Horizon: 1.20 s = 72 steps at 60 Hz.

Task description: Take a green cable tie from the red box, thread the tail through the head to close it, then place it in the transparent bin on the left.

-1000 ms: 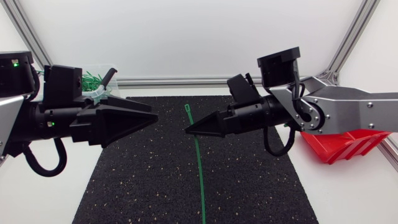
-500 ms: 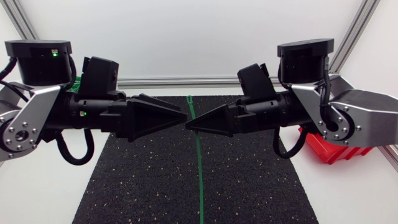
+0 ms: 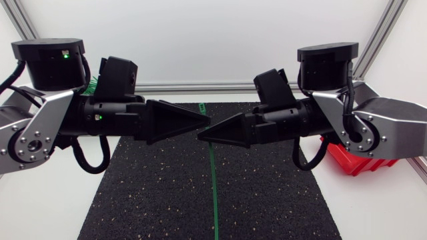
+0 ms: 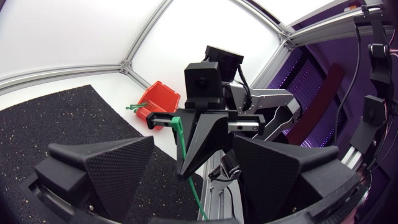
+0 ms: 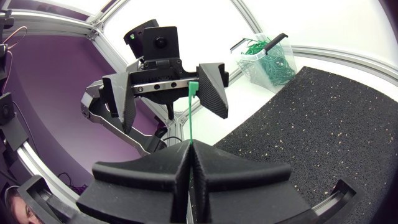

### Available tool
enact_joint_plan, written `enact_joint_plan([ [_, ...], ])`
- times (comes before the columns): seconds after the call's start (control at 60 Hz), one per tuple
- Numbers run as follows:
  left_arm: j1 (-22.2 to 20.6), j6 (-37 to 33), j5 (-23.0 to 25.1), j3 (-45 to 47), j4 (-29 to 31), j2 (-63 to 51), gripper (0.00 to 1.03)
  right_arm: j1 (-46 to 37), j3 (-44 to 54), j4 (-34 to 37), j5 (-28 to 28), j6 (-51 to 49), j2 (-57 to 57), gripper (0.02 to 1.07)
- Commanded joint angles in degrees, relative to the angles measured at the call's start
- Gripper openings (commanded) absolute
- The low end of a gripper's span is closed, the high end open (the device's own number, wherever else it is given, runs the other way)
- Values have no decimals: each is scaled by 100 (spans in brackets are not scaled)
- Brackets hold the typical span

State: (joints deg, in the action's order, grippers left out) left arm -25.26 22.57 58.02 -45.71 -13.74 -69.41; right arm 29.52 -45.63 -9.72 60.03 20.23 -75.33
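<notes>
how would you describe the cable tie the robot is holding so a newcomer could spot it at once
Over the black mat in the middle of the table, the left gripper and right gripper point tip to tip. The right gripper is shut on one green cable tie, a long straight strip. Unlike the tangled ties in the transparent bin, it is single and unlooped.

Two arms (image 3: 57, 127), one red box (image 4: 160, 98), one clear bin (image 5: 266, 59)

Head camera: fixed above you, looking down on the worktop (image 3: 133, 200), arms entering from either side. Wrist cameras: riding close behind your left tool (image 3: 202, 122) and right tool (image 3: 203, 136), facing one another. All three views share the green cable tie (image 3: 213, 180) between the tips.
</notes>
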Motion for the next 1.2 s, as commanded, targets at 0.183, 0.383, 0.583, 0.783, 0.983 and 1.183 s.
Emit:
enact_joint_plan([
  [0.183, -6, 195, -28, -104, -129, -143, 58, -25, 159, -145, 35, 183, -8, 8],
  [0.383, 29, 318, -115, -60, -252, -152, 36, -25, 194, -153, 35, 183, 18, 8],
  [0.583, 29, 362, -247, -69, -270, -152, 21, -25, 238, -215, 9, 201, 115, 8],
  [0.783, 12, 362, -309, -52, -270, -187, 21, -51, 256, -224, -9, 218, 141, 8],
  [0.983, -32, 371, -344, -25, -270, -178, 19, -60, 247, -224, -18, 218, 150, 8],
  [1.183, -58, 406, -379, -43, -243, -187, 4, -51, 247, -224, -18, 218, 124, 8],
])
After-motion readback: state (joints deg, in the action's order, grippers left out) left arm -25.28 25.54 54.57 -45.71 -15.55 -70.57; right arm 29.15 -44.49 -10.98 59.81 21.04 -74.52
